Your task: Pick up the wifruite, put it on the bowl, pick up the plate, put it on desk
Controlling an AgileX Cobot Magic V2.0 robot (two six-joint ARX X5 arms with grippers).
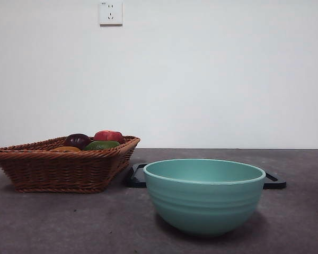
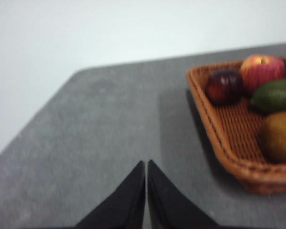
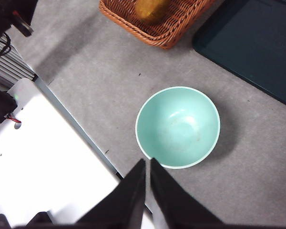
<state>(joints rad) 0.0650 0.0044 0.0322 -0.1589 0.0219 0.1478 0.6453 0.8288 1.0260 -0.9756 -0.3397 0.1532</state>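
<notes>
The brown kiwifruit point(image 2: 279, 136) lies in a wicker basket point(image 2: 229, 129) among other fruit; it also shows as a brown fruit point(image 3: 151, 9) in the right wrist view and peeks over the basket rim point(image 1: 66, 149) in the front view. The teal-green bowl point(image 1: 204, 196) stands empty on the grey desk point(image 1: 69, 222). Behind it lies a flat black rectangular tray point(image 1: 138, 177), the only plate-like thing in view. My left gripper point(image 2: 146, 164) is shut and empty, above bare desk beside the basket. My right gripper point(image 3: 148, 162) is shut and empty, high up, short of the bowl.
The basket point(image 1: 63, 169) also holds a red apple point(image 2: 262, 71), a dark purple fruit point(image 2: 225, 86) and a green fruit point(image 2: 276, 94). The tray point(image 3: 257, 43) lies next to the basket point(image 3: 167, 28). A white robot base point(image 3: 47, 157) borders the desk edge.
</notes>
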